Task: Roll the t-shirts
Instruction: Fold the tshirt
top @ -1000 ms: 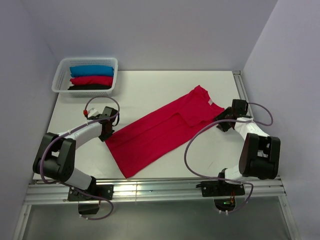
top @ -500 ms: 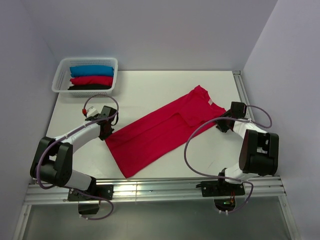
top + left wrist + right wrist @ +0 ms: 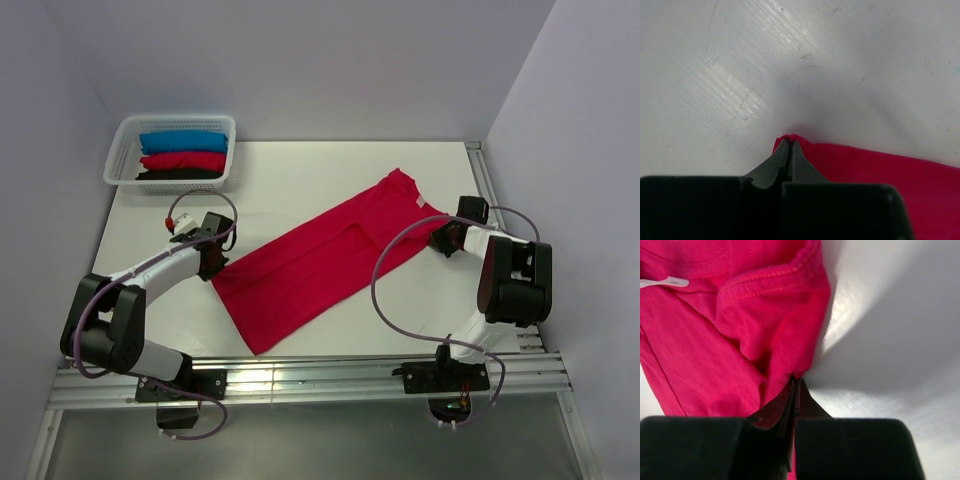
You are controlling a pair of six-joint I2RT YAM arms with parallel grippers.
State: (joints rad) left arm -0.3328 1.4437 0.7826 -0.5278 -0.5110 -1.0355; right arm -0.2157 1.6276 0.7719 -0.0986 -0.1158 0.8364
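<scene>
Top view: shows crimson t-shirt (image 3: 320, 260) spread diagonally on white desk (image 3: 300, 170), with rolled bundles (image 3: 182, 158) in basket (image 3: 118, 150) at far left and plain pale walls around. Left wrist: shows left jaws pinched shut on hem corner (image 3: 815, 150). Right wrist: shows right jaws shut on folded edge (image 3: 790, 355) below neck label (image 3: 665, 283). Risks thin pinch slipping under tension, or skewed roll from uneven pull. Expect little friction from smooth, glossy desk.

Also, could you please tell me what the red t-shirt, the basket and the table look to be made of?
Red t-shirt: soft knit cloth, likely cotton, matte; stitched hems and folds show in the right wrist view. Basket: probably white plastic, with slotted walls. Table: a hard white board, slightly glossy, with fine scratches and glare in the left wrist view.
</scene>
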